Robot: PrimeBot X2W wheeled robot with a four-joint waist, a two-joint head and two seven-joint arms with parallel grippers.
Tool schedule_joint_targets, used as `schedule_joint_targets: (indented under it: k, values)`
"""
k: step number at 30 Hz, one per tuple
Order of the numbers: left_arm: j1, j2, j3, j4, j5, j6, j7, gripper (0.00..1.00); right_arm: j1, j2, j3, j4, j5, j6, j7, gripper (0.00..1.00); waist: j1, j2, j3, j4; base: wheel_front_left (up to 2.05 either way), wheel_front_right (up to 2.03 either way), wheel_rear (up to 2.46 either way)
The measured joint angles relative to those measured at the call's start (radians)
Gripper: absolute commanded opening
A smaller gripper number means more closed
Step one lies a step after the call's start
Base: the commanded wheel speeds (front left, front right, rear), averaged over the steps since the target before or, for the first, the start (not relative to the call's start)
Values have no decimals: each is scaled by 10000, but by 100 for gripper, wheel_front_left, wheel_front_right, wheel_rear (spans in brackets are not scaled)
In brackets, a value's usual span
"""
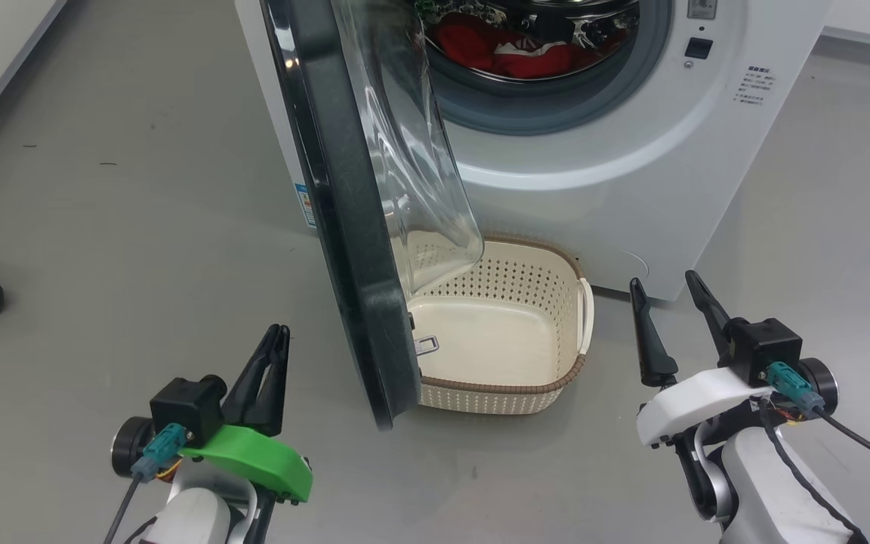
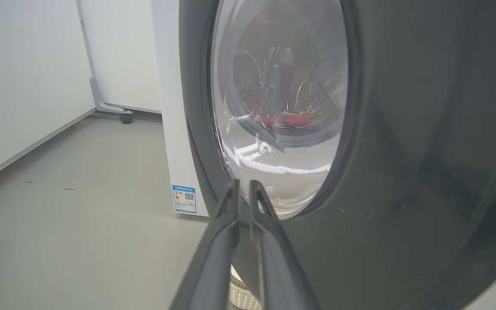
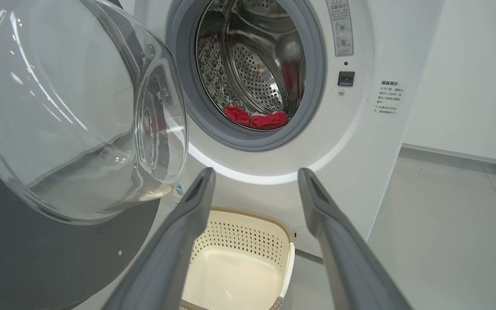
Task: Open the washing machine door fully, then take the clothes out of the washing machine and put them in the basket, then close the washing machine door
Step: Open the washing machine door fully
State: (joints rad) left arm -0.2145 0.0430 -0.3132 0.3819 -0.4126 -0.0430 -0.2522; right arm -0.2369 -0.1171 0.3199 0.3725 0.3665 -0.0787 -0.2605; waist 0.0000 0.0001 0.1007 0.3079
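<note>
Nearest the robot, the left gripper [image 1: 280, 329] hangs low over the grey floor [image 1: 140, 227], just left of the door's outer face. Its fingers [image 2: 230, 206] are drawn together with only a slit between them and grip nothing. The right gripper [image 1: 663, 278] hovers on the other side, beside the basket, with its fingers [image 3: 187, 224] spread wide and empty. Between the two arms the washing machine door [image 1: 352, 227] stands swung out from the front of the machine, edge-on in the head view. Its black rim and bulging glass bowl [image 3: 58, 107] overhang the left part of the basket. By that angle the door looks unlatched and roughly halfway round rather than fully back, so the opening step seems begun but unfinished. The closed left fingers do not look placed to push the rim further. Just behind the door, the cream basket [image 1: 510, 389] sits on the floor, close against the foot of the washing machine [image 1: 593, 196], and nothing lies in it. Farther in, past the grey rubber ring [image 1: 556, 113], the red clothes [image 3: 256, 119] lie at the bottom of the steel drum [image 3: 252, 64], untouched. Swinging the door wide, lifting the garments out into the basket and shutting the door all remain to be done.
</note>
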Motion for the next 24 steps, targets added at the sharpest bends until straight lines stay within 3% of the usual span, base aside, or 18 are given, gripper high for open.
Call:
schedule_joint_targets:
  k: [12, 24]
  values:
    - [-5, 0, 453, -562, 0, 205, 0, 0, 12, 138, -282, 86, -194, 159, 0, 100, 0, 0, -6, 71, 0, 0, 0]
    - [-556, 130, 1231, -3248, 477, 477, -35, 0, 41, 268, -489, 127, -472, 337, 0, 100, 0, 0, -37, 122, 0, 0, 0]
